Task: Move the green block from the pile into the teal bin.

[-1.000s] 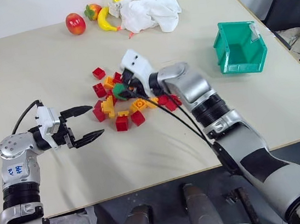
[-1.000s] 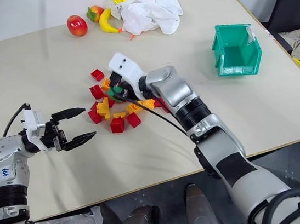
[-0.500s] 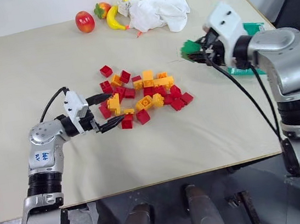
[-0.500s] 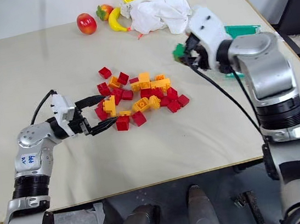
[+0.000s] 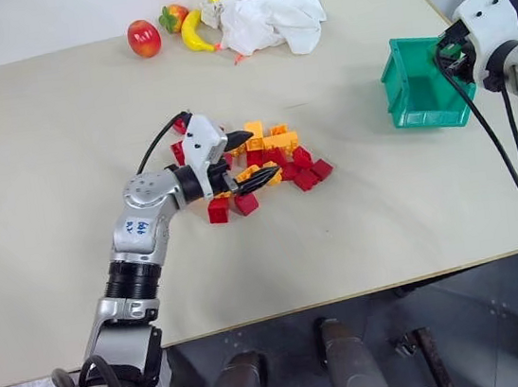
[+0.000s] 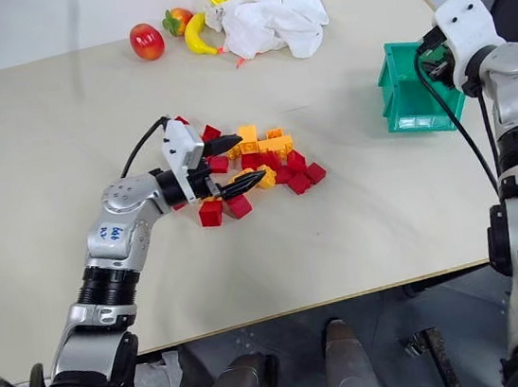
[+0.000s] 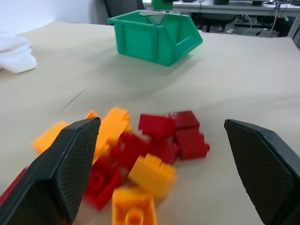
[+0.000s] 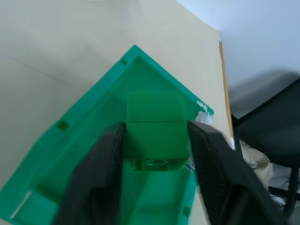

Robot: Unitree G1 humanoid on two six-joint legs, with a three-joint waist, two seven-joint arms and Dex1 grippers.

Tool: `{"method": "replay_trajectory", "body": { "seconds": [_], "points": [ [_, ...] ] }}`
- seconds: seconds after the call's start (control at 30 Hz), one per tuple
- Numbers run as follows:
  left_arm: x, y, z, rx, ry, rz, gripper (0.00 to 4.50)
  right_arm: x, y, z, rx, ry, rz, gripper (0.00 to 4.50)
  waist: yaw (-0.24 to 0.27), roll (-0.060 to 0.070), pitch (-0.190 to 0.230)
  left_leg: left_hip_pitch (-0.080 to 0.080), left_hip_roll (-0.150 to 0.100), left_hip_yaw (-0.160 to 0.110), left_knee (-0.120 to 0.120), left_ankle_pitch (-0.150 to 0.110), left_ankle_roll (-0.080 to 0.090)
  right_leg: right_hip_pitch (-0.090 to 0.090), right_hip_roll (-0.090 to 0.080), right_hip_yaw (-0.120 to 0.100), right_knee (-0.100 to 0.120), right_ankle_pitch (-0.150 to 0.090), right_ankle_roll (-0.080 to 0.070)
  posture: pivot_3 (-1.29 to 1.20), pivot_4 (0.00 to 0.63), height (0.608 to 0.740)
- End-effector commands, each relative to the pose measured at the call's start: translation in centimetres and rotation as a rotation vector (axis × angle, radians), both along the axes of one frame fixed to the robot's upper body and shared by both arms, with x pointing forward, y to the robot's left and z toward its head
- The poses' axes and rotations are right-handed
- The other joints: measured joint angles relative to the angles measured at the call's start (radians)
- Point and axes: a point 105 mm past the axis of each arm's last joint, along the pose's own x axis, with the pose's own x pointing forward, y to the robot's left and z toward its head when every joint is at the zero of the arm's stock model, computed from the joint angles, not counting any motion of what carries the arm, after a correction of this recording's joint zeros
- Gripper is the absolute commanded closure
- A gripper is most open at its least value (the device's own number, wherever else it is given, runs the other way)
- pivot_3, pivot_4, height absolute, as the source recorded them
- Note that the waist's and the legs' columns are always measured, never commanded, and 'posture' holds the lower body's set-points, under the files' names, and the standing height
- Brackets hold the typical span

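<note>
From the head cameras, your right gripper (image 5: 448, 46) hangs over the teal bin (image 5: 406, 98) at about 2 o'clock on the table (image 5: 359, 228), placed there so that whatever it lets go will fall inside the walls instead of on the tabletop. Its fingers are too small here to judge. The pile (image 5: 264, 159) of red and yellow-orange bricks lies near the table's middle, and your left gripper (image 5: 253, 159) is moving in over the pile's 9 o'clock edge with its two black fingers spread apart and nothing between them — likely getting ready to sort the bricks, since it has no part in the drop. Toy fruit (image 5: 144, 38) and a white cloth (image 5: 264, 16) lie at 12 o'clock, well apart from the work.

In the left wrist view, the spread fingers (image 7: 61, 173) frame the loose bricks, with the teal bin far off behind them. No brick touches either pad.

In the right wrist view you get the answer on the task's thing: the green block (image 8: 154, 125) sits between the two dark fingers (image 8: 101, 164), directly above the bin's open interior. The fingers flank it closely, but you cannot tell from this frame whether they grip it or have just parted. By my judgement the drop is under way — the block is lined up over the bin but not yet seen resting on its floor.
</note>
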Motion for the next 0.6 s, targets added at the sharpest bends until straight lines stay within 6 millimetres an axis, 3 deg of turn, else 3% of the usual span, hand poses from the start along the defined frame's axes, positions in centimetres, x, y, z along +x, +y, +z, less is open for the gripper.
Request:
{"method": "replay_trajectory", "body": {
  "seconds": [0.03, 0.13, 0.3, 0.47, 0.6],
  "points": [
    [0.5, 0.1, 1.0, -0.013, -0.025, 0.018, 0.0, 0.2, -0.1, 1.7, 0.01, -0.074, 0.011, 0.96, 0.002, 0.0, 0.0, 0.0, 0.0, 0.0, 0.0, 0.0, 0.0, 0.0, 0.0, 0.0, 0.0, 0.0, 0.0, 0.0, 0.15, 0.74],
    [0.8, 0.5, 1.4, -0.055, -0.014, 0.032, 0.0, 0.2, 0.7, 2.4, 0.04, -0.098, 0.067, 0.05, 0.002, 0.001, 0.001, -0.001, -0.001, 0.0, 0.0, 0.0, 0.0, 0.0, 0.0, 0.001, 0.0, 0.001, 0.001, 0.0, 0.15, 0.74],
    [0.2, 3.6, 2.9, -0.17, -0.042, 0.064, 0.0, -1.7, 3.2, 2.2, 0.08, -0.029, 0.319, 0.05, 0.002, 0.001, 0.001, -0.001, 0.0, 0.0, 0.0, 0.0, 0.0, -0.001, 0.0, 0.001, -0.001, 0.001, 0.001, 0.0, 0.15, 0.74],
    [-1.6, 8.5, 3.9, -0.246, -0.072, 0.056, 0.0, -7.9, 7.2, -2.0, 0.126, 0.159, 0.678, 0.05, 0.006, 0.001, 0.001, -0.003, 0.001, -0.001, 0.001, -0.001, 0.001, -0.001, 0.0, -0.001, -0.002, 0.001, 0.001, 0.0, 0.15, 0.74],
    [-3.2, 12.8, 2.9, -0.154, -0.044, 0.064, 0.0, -12.1, 7.9, -5.8, 0.065, 0.274, 0.86, 0.05, 0.01, 0.002, 0.001, -0.005, -0.001, -0.001, 0.003, -0.001, 0.002, -0.002, -0.001, -0.001, -0.003, 0.002, 0.003, 0.0, 0.15, 0.74]
  ]
}}
